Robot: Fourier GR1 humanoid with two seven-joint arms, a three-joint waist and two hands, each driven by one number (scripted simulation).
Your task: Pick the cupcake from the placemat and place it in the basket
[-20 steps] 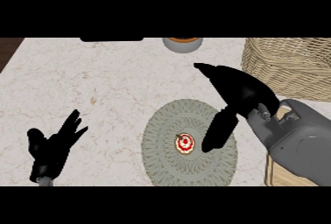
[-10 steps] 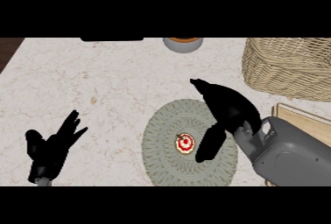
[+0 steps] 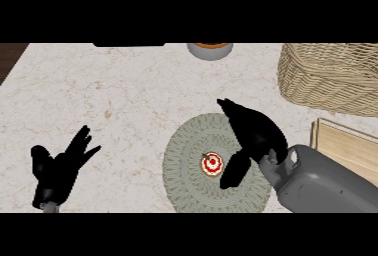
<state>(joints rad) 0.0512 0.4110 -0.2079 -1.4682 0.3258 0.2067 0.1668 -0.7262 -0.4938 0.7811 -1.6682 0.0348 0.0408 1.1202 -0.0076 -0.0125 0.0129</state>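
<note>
Right black hand (image 3: 253,136) hangs over the round grey-green woven placemat (image 3: 193,150), fingers stretched toward the far side and thumb (image 3: 235,172) pointing down just beside the cupcake, spread wide and holding nothing. Left black hand (image 3: 57,167) rests open near the lower left of the view, fingers up. One small cupcake with red-and-white swirled icing (image 3: 212,162) sits on the placemat, at about its middle, not gripped. One placemat lies on the pale marble-patterned counter (image 3: 111,95). One tan wicker basket (image 3: 331,77) stands at the far right, well apart from the cupcake; its inside is out of view. One pale wooden board (image 3: 347,145) lies at the right edge below the basket. One grey bowl with something orange-brown in it (image 3: 210,49) stands at the counter's far edge.
</note>
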